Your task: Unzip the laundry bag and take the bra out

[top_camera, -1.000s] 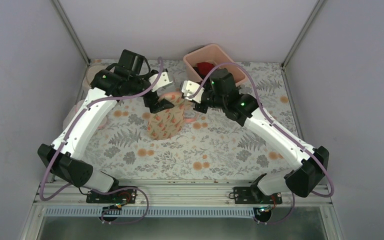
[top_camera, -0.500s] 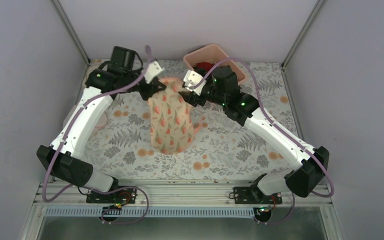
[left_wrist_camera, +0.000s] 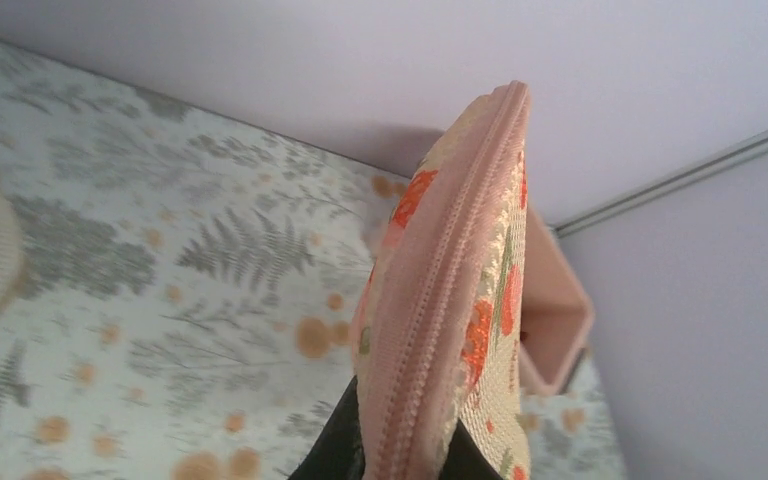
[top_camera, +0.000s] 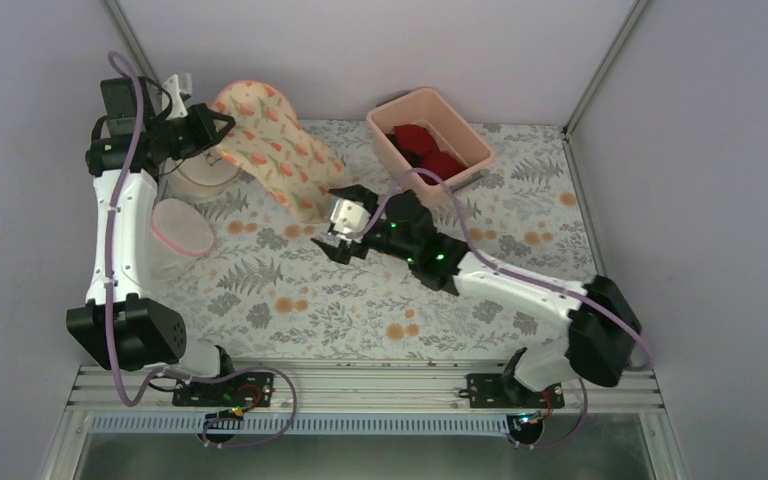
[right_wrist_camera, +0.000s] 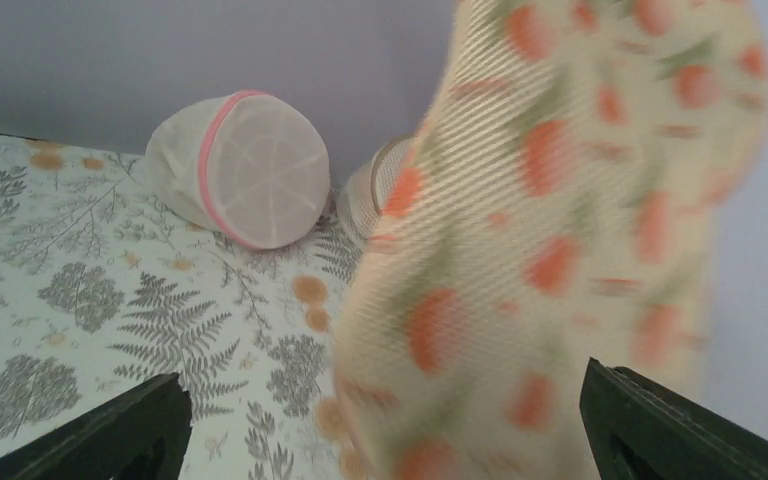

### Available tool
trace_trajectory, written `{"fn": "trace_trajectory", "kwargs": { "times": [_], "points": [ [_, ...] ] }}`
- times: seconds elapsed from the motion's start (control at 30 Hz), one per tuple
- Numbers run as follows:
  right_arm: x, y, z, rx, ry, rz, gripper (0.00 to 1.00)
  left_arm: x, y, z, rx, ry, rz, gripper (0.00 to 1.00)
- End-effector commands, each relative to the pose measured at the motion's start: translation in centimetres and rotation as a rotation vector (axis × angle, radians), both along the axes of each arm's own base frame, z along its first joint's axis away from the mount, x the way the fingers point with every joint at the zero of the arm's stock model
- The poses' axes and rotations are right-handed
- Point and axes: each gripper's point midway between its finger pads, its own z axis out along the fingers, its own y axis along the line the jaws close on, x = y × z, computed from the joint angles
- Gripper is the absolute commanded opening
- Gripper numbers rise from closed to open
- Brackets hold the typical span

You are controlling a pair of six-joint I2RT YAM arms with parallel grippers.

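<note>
We find the left gripper (top_camera: 214, 129) clamped on the pink zip edge of the laundry bag (top_camera: 272, 150). The bag is raised, its long axis running 11 to 5 o'clock. The right gripper (top_camera: 328, 222), wide open and empty, waits just beside its 5 o'clock end. No bra is visible.

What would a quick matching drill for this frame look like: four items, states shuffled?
Items:
1. laundry bag
2. pink bin
3. white mesh dome bag
4. right gripper

States:
A. open, high over the table
B. holds red garments
C. held up by its zip edge in the left gripper
D. sitting on the table near the left edge

Pairs: 1-C, 2-B, 3-D, 4-A
</note>
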Motion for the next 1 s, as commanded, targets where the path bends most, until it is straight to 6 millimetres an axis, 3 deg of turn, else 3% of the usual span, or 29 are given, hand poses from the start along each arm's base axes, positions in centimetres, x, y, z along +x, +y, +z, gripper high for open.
{"fn": "trace_trajectory", "kwargs": {
  "times": [0.0,0.13,0.33,0.43,0.53,0.7,0.73,0.83,0.97],
  "points": [
    [1.7,2.9,2.6,0.154,-0.124,-0.026,1.0,-0.6,-2.0,4.6,-0.215,0.013,-0.022,0.02],
    [3.2,3.6,1.0,0.14,-0.245,-0.129,1.0,-0.5,-2.7,5.8,-0.307,0.03,-0.054,0.02],
    [6.9,0.1,0.7,0.131,-0.357,-0.434,1.0,-0.4,-3.1,3.8,-0.372,0.103,-0.063,0.02],
    [6.9,-0.2,1.1,0.117,-0.411,-0.447,1.0,-0.6,-3.3,4.1,-0.384,0.098,-0.082,0.02],
    [7.4,0.5,0.1,0.087,-0.415,-0.444,1.0,-0.7,-3.3,4.5,-0.376,0.083,-0.084,0.02],
    [7.5,0.0,0.2,0.073,-0.416,-0.45,0.95,-0.8,-2.9,3.3,-0.389,0.111,-0.071,0.02],
    [7.5,-0.1,0.0,0.066,-0.411,-0.449,0.9,-0.8,-2.9,3.3,-0.39,0.111,-0.071,0.02],
    [7.3,-1.2,1.0,0.081,-0.409,-0.462,0.59,-0.8,-2.8,3.3,-0.385,0.104,-0.072,0.02],
    [6.9,-1.5,1.6,0.071,-0.392,-0.438,0.28,-0.8,-2.4,3.4,-0.362,0.081,-0.061,0.04]
  ]
}}
